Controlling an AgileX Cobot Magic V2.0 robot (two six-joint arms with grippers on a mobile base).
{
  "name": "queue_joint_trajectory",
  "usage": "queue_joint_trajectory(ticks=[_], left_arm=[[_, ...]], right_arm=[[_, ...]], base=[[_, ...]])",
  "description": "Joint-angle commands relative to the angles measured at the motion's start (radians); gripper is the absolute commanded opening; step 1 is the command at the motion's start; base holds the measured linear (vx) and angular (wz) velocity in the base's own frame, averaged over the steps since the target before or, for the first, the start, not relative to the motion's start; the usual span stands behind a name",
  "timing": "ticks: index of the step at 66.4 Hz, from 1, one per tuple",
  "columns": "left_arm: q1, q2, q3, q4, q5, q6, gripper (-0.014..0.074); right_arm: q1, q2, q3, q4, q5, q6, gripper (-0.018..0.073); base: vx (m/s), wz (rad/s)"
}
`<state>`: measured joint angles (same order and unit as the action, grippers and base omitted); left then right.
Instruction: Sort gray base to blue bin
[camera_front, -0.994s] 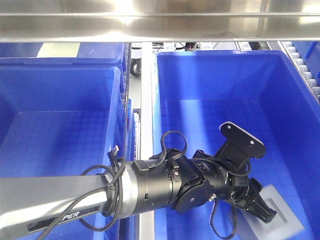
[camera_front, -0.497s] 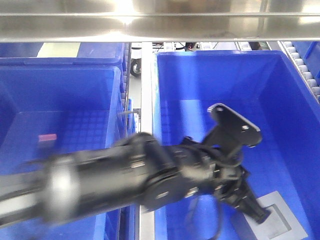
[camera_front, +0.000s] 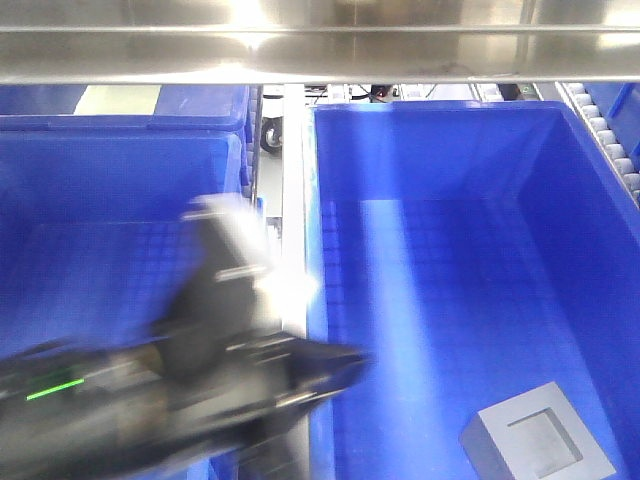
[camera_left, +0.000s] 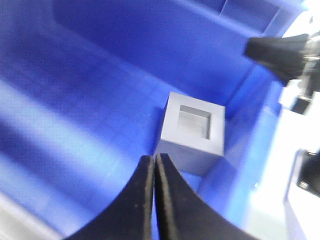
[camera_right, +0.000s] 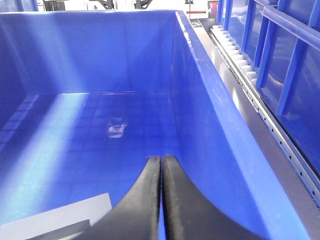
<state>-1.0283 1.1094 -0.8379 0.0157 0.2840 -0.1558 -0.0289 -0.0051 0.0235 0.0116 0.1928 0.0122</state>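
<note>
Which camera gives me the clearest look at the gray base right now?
Left wrist view: the gray base shows whole, recess up. The front view catches it at the frame's bottom; the right wrist view shows only a gray corner.

Perhaps a roller conveyor (camera_right: 240, 75) alongside.

Matte gray base (camera_front: 537, 447) with a paler gray recess, bright blue bin (camera_front: 440, 120) with a faint grid-patterned floor and a pale streak of glare, black fingers (camera_left: 142, 200), shiny silver metal bar (camera_front: 320, 50), blurred black arm (camera_front: 150, 400) bearing a thin green line
</note>
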Motion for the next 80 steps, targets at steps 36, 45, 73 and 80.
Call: queue_joint_trajectory(ticks=[36, 45, 73, 80], left_arm=[[-0.004, -0.854, 0.303, 0.005, 0.201, -0.007, -0.0007], [-0.004, -0.948, 0.303, 0.005, 0.235, -0.007, -0.0007], [-0.004, -0.975, 0.303, 0.004, 0.224, -0.007, -0.0006], [-0.004, -0.975, 0.303, 0.004, 0.224, -0.007, -0.0006]], right_arm=[[-0.003, 0.018, 0.006, -0.005, -0.043, -0.012, -0.0005], [-0.003, 0.018, 0.006, -0.005, -0.043, -0.012, -0.0005], [-0.003, 0.018, 0.006, -0.005, -0.043, -0.012, -0.0005], [-0.003, 0.018, 0.006, -0.005, -0.043, -0.012, -0.0005]], base=[[0.0, 0.0], [0.0, 0.0], [0.0, 0.0], [0.0, 0.0]])
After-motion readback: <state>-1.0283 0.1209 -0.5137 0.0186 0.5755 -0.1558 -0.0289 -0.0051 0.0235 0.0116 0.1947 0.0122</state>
